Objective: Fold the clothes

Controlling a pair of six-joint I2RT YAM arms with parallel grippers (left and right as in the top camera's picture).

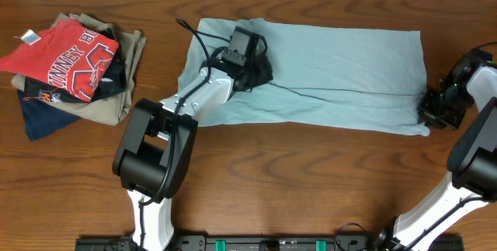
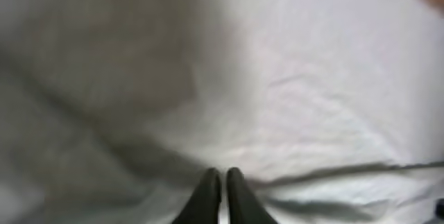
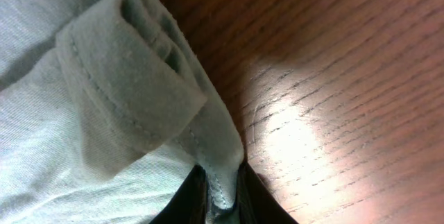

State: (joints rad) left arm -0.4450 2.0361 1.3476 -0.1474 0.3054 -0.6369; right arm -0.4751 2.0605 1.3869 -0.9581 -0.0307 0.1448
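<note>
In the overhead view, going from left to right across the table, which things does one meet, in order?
A pile of folded garments topped by a red lettered shirt → pale blue-grey T-shirt → black right gripper.

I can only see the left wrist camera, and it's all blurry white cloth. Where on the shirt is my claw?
Observer: Overhead, the left gripper is shut above the pale blue T-shirt near its left end.
Operator: What's the other claw doing?
Observer: The right gripper pinches the shirt's hemmed edge at its right end.
Operator: Any other clothes?
Observer: A red lettered shirt tops a pile at the table's left, apart from the T-shirt.
</note>
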